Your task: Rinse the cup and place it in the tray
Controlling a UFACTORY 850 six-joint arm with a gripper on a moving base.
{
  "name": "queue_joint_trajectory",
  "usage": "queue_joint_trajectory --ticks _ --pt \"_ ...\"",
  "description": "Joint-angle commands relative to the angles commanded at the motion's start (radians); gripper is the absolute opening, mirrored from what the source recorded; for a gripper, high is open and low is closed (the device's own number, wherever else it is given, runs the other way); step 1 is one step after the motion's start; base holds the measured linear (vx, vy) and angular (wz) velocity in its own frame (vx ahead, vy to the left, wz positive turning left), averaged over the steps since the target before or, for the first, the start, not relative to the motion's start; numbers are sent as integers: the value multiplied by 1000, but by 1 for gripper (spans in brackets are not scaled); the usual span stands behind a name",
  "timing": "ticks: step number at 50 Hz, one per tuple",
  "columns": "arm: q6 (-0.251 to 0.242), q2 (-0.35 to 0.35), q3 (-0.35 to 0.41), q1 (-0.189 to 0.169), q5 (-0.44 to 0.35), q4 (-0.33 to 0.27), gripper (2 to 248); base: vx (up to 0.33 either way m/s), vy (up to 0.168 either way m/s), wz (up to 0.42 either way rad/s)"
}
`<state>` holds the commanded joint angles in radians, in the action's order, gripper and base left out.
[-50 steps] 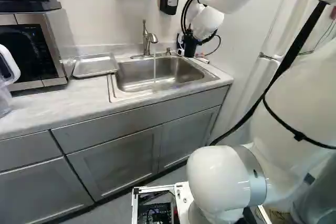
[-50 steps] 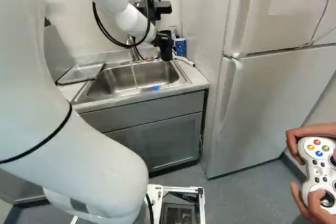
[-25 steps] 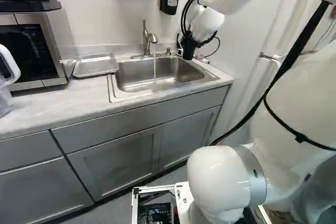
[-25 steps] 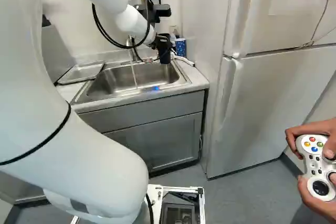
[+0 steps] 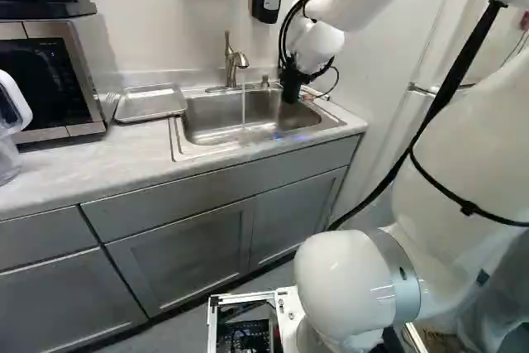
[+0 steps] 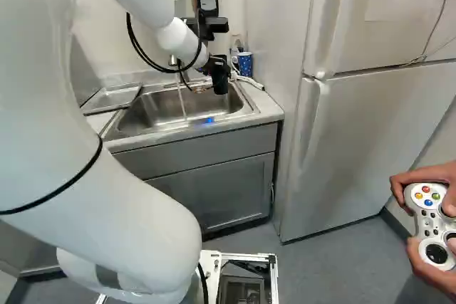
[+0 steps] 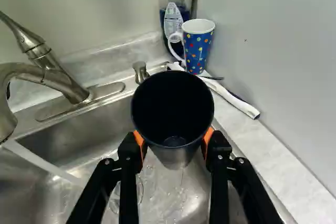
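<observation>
A black gripper (image 6: 214, 65) pinches a dark, open-mouthed cup (image 7: 172, 111) from two sides between its orange pads (image 7: 138, 142). The cup is over the sink (image 5: 324, 124), near its right end in the left base view. Water (image 5: 243, 109) runs from the metal faucet (image 5: 233, 59) into the sink, apart from the cup. A shallow metal tray (image 5: 151, 105) lies on the counter (image 5: 99, 150), beyond the sink's other end. A blue dotted mug (image 7: 198, 45) stands in the corner ahead of the gripper

faucet (image 7: 64, 84) cut off in wrist view, microwave (image 5: 37, 80) in left base view
</observation>
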<state>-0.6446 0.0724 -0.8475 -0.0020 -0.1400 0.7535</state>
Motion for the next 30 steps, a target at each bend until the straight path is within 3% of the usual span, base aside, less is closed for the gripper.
queue_joint_trajectory --ticks 30 --pt "0 -43 10 83 24 -18 122 0 0 0"
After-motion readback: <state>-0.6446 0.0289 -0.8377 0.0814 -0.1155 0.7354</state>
